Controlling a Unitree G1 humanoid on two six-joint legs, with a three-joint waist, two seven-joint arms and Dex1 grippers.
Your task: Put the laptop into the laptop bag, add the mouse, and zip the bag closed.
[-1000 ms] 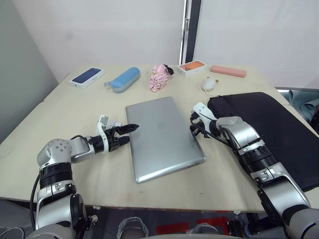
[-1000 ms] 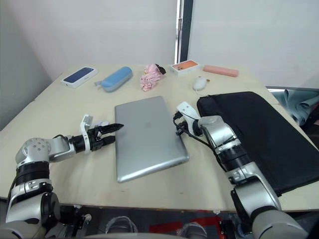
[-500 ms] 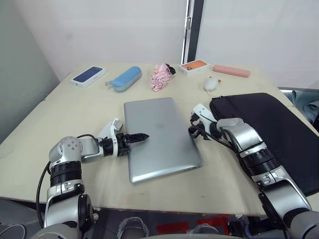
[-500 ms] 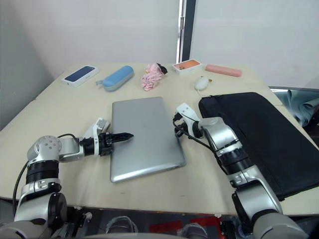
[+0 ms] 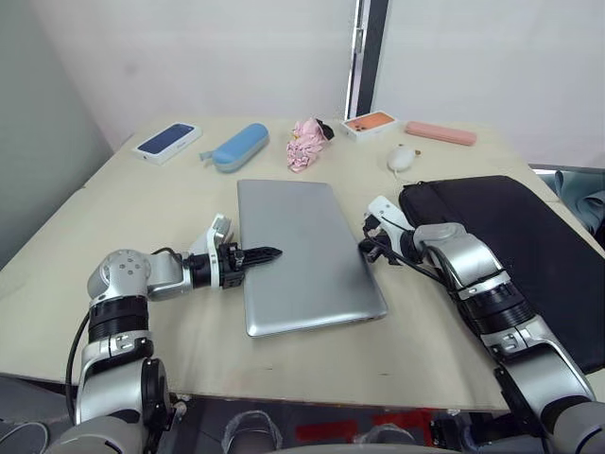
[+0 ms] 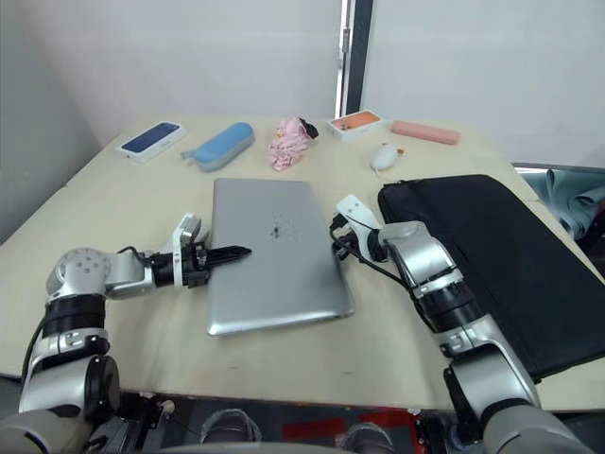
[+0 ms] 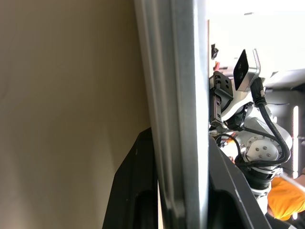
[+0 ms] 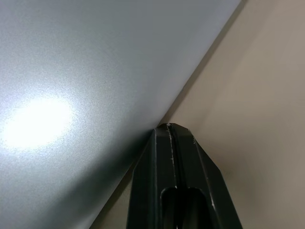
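The thin silver-grey metal laptop (image 5: 305, 253) lies tilted mid-table, left edge raised, just left of the flat black fabric laptop bag (image 5: 529, 246). The left gripper (image 5: 257, 254) clamps its left edge, one finger above and one below; the right gripper (image 8: 171, 143), fingers pressed together, touches its right edge. To bag it cleanly, the left should probably keep its hold and lift evenly while the right steadies.

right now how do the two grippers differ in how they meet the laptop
The left gripper has its fingers astride the left edge of the laptop, one above the lid and one below. The right gripper has its fingers pressed together, their tip against the laptop's right edge, clamping nothing. The left reaches in over the lid, while the right stays outside at the edge. The right is low at table level, the left a little higher, on opposite long sides.
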